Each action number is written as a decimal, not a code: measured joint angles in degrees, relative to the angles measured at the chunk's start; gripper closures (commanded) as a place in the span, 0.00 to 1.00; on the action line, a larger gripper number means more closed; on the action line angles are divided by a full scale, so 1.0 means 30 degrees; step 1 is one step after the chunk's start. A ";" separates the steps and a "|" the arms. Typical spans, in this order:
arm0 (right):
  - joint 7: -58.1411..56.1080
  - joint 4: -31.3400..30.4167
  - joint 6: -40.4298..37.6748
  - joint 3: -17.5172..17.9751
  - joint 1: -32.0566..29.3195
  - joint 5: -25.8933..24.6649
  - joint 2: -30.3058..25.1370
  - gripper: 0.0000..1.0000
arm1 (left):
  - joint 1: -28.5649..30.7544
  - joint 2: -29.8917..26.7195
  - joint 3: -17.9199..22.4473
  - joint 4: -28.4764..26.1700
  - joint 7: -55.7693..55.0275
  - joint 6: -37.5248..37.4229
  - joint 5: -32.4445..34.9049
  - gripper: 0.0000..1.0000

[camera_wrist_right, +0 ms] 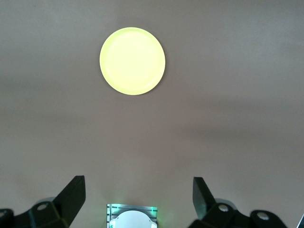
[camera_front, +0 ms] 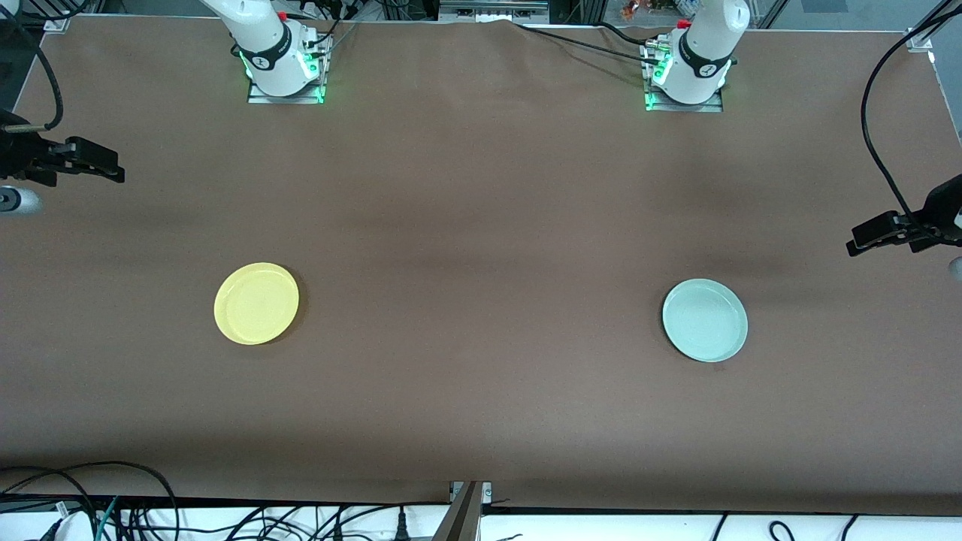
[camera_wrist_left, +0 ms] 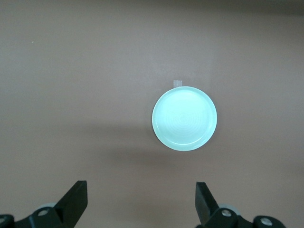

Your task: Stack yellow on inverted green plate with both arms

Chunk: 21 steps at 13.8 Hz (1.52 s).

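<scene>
The yellow plate (camera_front: 256,303) (camera_wrist_right: 132,61) lies flat on the brown table toward the right arm's end. The pale green plate (camera_front: 705,320) (camera_wrist_left: 184,118) lies flat toward the left arm's end, its hollow side facing up. The two plates are far apart. My right gripper (camera_front: 113,171) (camera_wrist_right: 138,183) hangs high over the table's edge at its own end, open and empty. My left gripper (camera_front: 857,244) (camera_wrist_left: 141,187) hangs high over the edge at the left arm's end, also open with nothing between its fingers. Neither gripper touches a plate.
The arm bases (camera_front: 284,71) (camera_front: 688,75) stand lit green at the table's edge farthest from the front camera. A small strip of tape (camera_wrist_left: 178,82) lies beside the green plate. Cables (camera_front: 113,511) run below the table's near edge.
</scene>
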 measured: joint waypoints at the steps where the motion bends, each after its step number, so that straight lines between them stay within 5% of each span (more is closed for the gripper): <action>1: 0.0000 0.0000 0.0008 -0.0012 -0.0014 0.0000 0.0113 0.00 | 0.0000 0.0000 0.0002 0.0000 -0.0002 -0.0082 0.0000 0.00; 21: 0.0093 0.0008 0.0021 -0.0251 -0.0494 0.0000 0.1341 0.00 | 0.0013 0.0000 0.0096 0.0046 -0.0014 -0.0204 0.0001 0.00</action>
